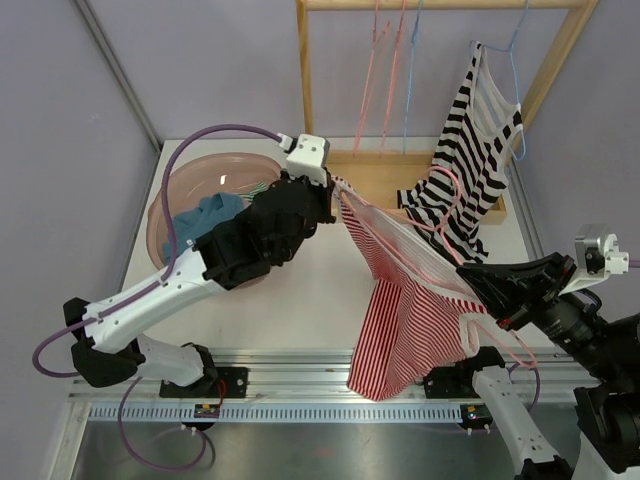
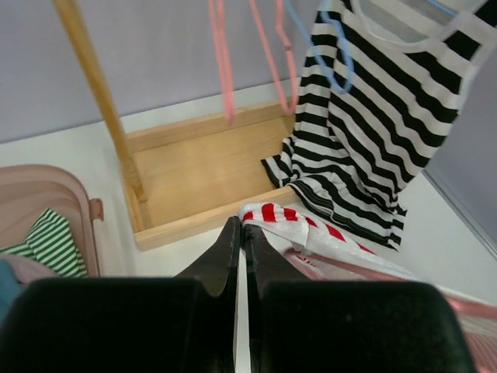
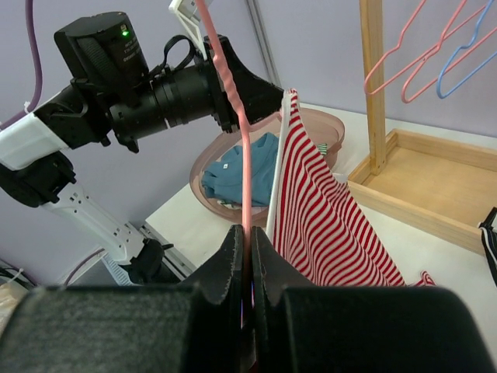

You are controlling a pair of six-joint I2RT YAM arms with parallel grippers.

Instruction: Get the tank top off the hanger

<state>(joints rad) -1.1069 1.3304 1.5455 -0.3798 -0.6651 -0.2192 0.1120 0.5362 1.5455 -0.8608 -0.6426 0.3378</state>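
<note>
The red-and-white striped tank top [image 1: 400, 320] hangs in the air between my two grippers, still draped over a pink hanger [image 3: 245, 155]. My left gripper [image 1: 333, 190] is shut on the top's white shoulder strap [image 2: 311, 225], with the strap edge pinched between the fingertips of that gripper [image 2: 242, 225]. My right gripper [image 1: 468, 275] is shut on the hanger's pink bar, which runs up from the jaws of that gripper [image 3: 247, 233]. The top's body [image 3: 318, 210] falls to the left of the bar, above the table's front edge.
A wooden rack [image 1: 310, 60] stands at the back with empty pink and blue hangers [image 1: 375, 70]. A black-and-white striped top [image 1: 475, 150] hangs on its right side. A pink basin [image 1: 165, 200] with clothes sits at the far left.
</note>
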